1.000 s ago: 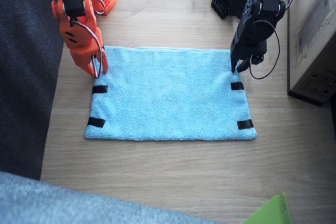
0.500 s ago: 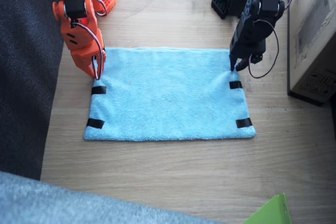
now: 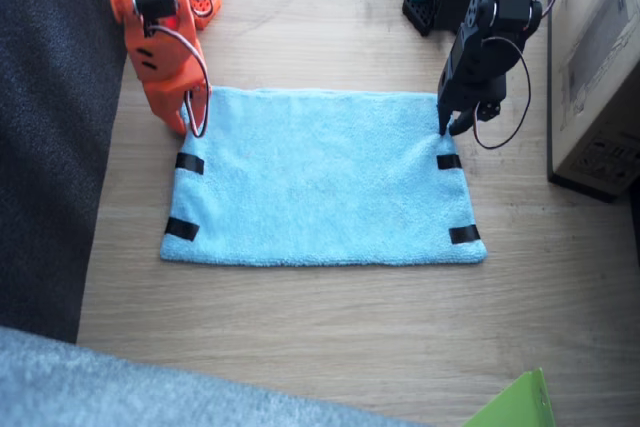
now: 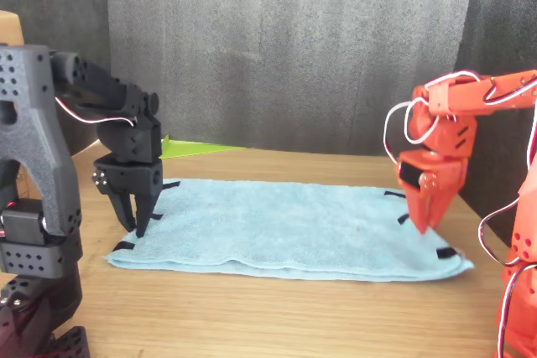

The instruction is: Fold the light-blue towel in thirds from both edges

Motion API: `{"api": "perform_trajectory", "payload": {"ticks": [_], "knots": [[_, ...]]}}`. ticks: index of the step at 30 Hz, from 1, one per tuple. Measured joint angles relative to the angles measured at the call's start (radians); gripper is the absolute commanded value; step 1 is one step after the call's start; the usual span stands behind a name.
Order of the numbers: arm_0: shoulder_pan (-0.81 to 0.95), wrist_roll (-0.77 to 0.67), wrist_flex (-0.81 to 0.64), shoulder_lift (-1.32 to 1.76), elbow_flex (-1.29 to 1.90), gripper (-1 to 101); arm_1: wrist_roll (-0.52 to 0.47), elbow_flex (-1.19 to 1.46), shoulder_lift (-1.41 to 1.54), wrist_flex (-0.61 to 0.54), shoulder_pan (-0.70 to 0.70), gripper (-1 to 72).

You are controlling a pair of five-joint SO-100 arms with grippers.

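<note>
Left gripper [image 3: 446, 130]: black, two-fingered, pointing down at the far right corner of the towel. In the front view [image 4: 134, 222] its fingers stand parted, tips low at the cloth's short edge; whether they touch the cloth cannot be told. This gripper grasps nothing.

Right gripper [image 3: 193, 125]: orange, pointing down at the far left corner of the towel. In the front view [image 4: 422, 222] its fingers are pressed together over the cloth's edge; the cloth bulges slightly there, held between them.

Light-blue rectangular fluffy terry towel [image 3: 320, 182]: spread flat and unfolded in the middle of the table, long sides running left to right. Left short edge [image 3: 172, 202]: two short black tape strips [image 3: 183, 227] visible, the far corner pulled slightly inward by the orange gripper. Right short edge [image 3: 460, 197]: two black tape strips visible. A low ripple runs along the far long side in the front view.

Light wooden table [image 3: 320, 337]: bears the towel and both arms.

Brown cardboard box [image 3: 598, 67]: right of the table, beyond the black arm.

Lime-green sheet corner [image 3: 512, 405]: near right edge of the table.

Dark grey carpet-like fabric [image 3: 50, 127]: left of the table.
</note>
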Motion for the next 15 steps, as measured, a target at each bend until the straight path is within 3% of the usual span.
{"api": "perform_trajectory", "payload": {"ticks": [15], "knots": [[0.000, 0.000, 0.000, 0.000, 0.000, 0, -0.044, -0.298, -0.031, 0.183, 0.183, 0.1]]}}
